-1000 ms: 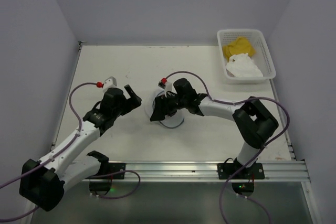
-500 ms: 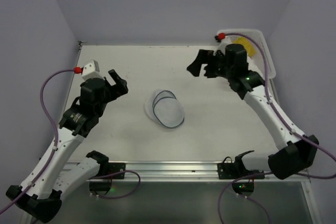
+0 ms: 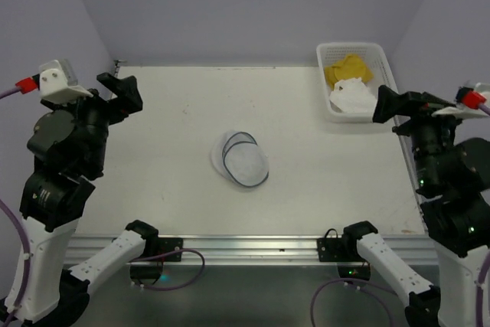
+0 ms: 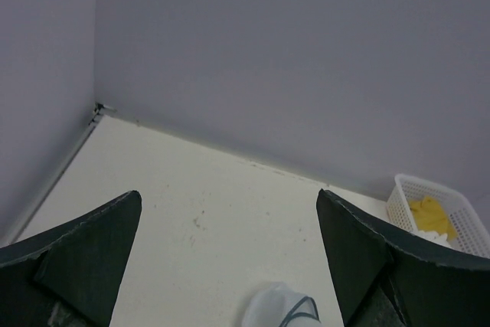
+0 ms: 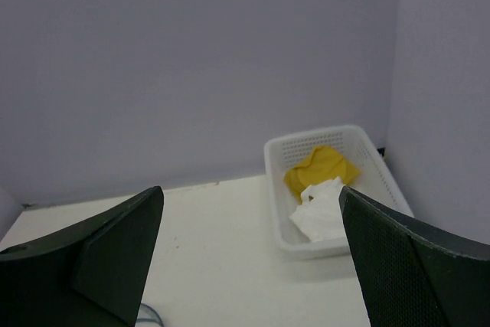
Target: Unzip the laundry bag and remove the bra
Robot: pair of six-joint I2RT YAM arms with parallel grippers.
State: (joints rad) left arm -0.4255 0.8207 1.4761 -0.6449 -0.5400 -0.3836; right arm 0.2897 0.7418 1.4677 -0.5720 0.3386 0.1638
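The laundry bag [image 3: 242, 160], a small round white mesh pouch with dark hoop rims, lies flattened at the middle of the table. Its edge also shows low in the left wrist view [image 4: 280, 309] and at the bottom of the right wrist view [image 5: 145, 316]. My left gripper [image 3: 122, 96] is open and empty, raised high at the far left [image 4: 230, 197]. My right gripper [image 3: 389, 111] is open and empty, raised at the far right [image 5: 251, 193]. Neither touches the bag. I cannot pick out a bra for certain.
A white plastic lattice basket [image 3: 387, 74] stands at the back right and holds a yellow cloth [image 3: 348, 69] and a crumpled white cloth [image 3: 354, 97]. It shows in the right wrist view [image 5: 277, 189] and the left wrist view [image 4: 406, 204]. Grey walls close three sides.
My right gripper left the bag and swung back to the far right. My left arm pulled back and up to the far left. The bag stays flat on the table.
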